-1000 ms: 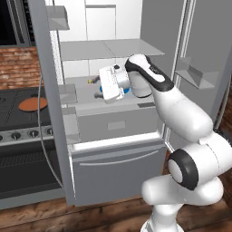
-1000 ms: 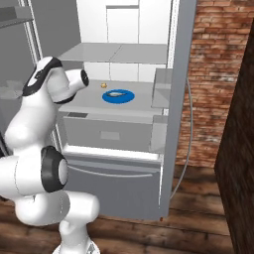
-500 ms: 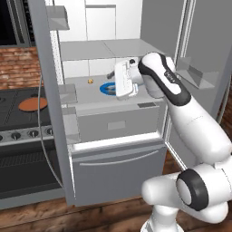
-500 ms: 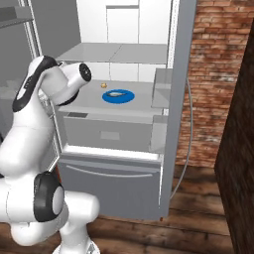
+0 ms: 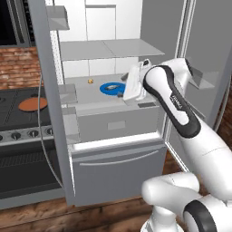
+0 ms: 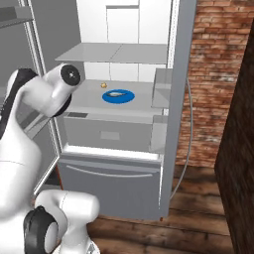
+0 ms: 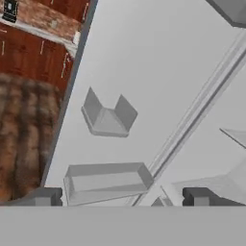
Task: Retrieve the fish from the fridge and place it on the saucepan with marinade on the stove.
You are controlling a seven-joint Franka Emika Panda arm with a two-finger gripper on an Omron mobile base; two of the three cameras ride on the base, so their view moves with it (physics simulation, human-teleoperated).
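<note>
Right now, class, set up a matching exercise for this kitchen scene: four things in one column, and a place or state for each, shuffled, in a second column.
Things:
1. fish
2. marinade
3. yellow lump
4. gripper

Places or states:
A. in the saucepan on the stove
B. bare on the fridge shelf, beside the plate
C. open, holding nothing
D. lying on the blue plate

Pairs: 1-D, 2-A, 3-B, 4-C

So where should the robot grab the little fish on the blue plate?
Probably around the middle of its slim body. The fish lies flat and sideways on the blue plate on the fridge shelf, so the open end effector should reach in from the open front, come down from above, and pinch across its narrow width.
</note>
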